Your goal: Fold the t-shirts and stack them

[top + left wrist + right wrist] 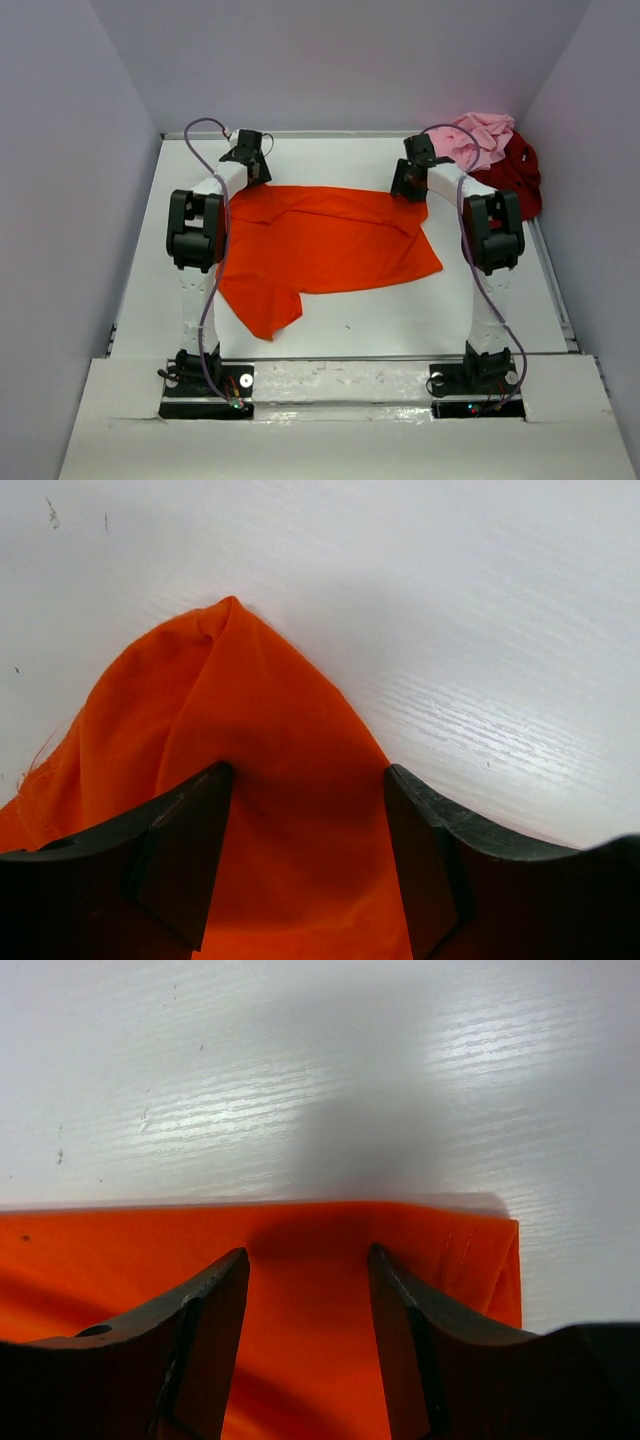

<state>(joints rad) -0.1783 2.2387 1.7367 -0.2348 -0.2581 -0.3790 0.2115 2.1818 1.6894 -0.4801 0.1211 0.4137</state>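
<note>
The orange t-shirt [320, 250] lies spread and rumpled at the middle of the counter [400, 320], one sleeve pointing toward 7 o'clock. At its 11 o'clock corner sits the left end effector [308, 860], released, its fingers apart over a peaked fold of orange cloth. At the shirt's 1 o'clock edge the right end effector [308, 1340] is likewise released, straddling the straight folded edge. The pink t-shirt [480, 138] and dark red t-shirt [515, 175] are heaped together at the counter's 2 o'clock corner.
</note>
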